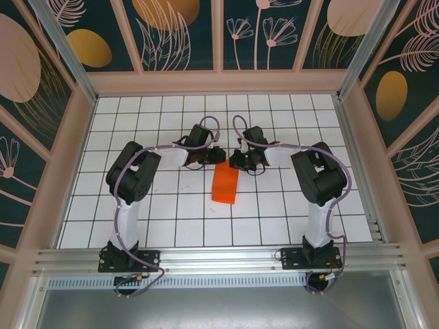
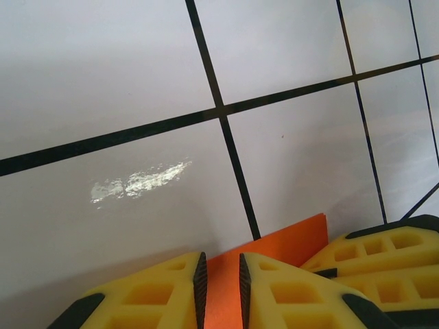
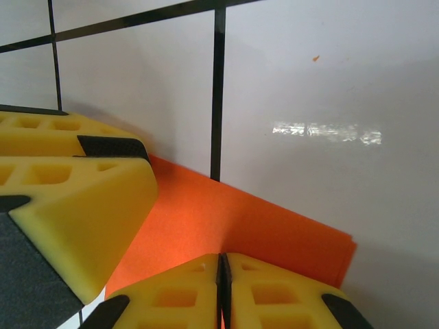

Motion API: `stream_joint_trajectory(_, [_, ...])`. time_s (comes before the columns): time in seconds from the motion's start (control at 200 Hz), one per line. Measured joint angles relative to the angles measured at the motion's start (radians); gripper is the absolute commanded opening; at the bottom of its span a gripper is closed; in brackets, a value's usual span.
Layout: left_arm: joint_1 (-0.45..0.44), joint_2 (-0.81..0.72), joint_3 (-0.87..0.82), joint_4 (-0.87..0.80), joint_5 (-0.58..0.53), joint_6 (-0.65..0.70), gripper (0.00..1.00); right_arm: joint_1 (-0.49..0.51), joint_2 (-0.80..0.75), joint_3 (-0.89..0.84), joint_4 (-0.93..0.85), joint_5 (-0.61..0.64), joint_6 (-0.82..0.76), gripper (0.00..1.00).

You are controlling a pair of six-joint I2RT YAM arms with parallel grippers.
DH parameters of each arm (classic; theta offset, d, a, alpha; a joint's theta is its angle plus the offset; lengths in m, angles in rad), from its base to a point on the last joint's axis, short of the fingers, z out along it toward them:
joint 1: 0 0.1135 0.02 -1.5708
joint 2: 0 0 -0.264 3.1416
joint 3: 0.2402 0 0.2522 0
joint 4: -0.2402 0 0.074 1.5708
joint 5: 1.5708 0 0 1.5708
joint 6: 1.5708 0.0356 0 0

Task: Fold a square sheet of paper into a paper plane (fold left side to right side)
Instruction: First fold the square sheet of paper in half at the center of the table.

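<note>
The left arm's base [image 1: 127, 259] and the right arm's base [image 1: 312, 259] sit bolted at the near edge of the desk [image 1: 171, 212]. Both arms reach in until the left tool [image 1: 211, 159] and the right tool [image 1: 241, 162] almost meet nose to nose. The square sheet of paper [image 1: 225, 184], here a narrow bright orange rectangle, lies flat with its far end beneath both tools and the rest trailing back toward the bases. That placement suggests the pair is pinning the far edge to set a crease.

Seen from the left wrist, the left tool [image 2: 219, 264] has yellow, honeycomb-moulded fingers with black pads, standing a narrow slit apart. Orange shows through the slit, and the paper [image 2: 291, 240] juts just beyond the tips with a straight edge and a sharp corner. The tool clasps nothing visible and seems to be bearing down instead. The right tool's fingers [image 2: 384, 257] crowd in just to its right. The desk is glossy white tile with black grid lines and a smear of glare.

Seen from the right wrist, the right tool [image 3: 221, 264] has its pads pressed together, tips on the paper [image 3: 240, 219]. Whether a ply is caught between them cannot be told. The sheet is thin and matte, and its corner to the right shows a doubled edge. The left tool's fingers [image 3: 68, 192] sit just to the left, over the paper's margin.
</note>
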Motion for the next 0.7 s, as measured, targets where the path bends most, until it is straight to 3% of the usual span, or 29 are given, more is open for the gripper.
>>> stream_joint_trajectory(0.44, [0.073, -0.112, -0.097, -0.044, -0.088, 0.067, 0.28, 0.0, 0.0, 0.0, 0.0, 0.0, 0.0, 0.13])
stream_joint_trajectory(0.701, [0.048, -0.274, -0.204, -0.013, -0.014, 0.04, 0.27, 0.0, 0.0, 0.0, 0.0, 0.0, 0.0, 0.13])
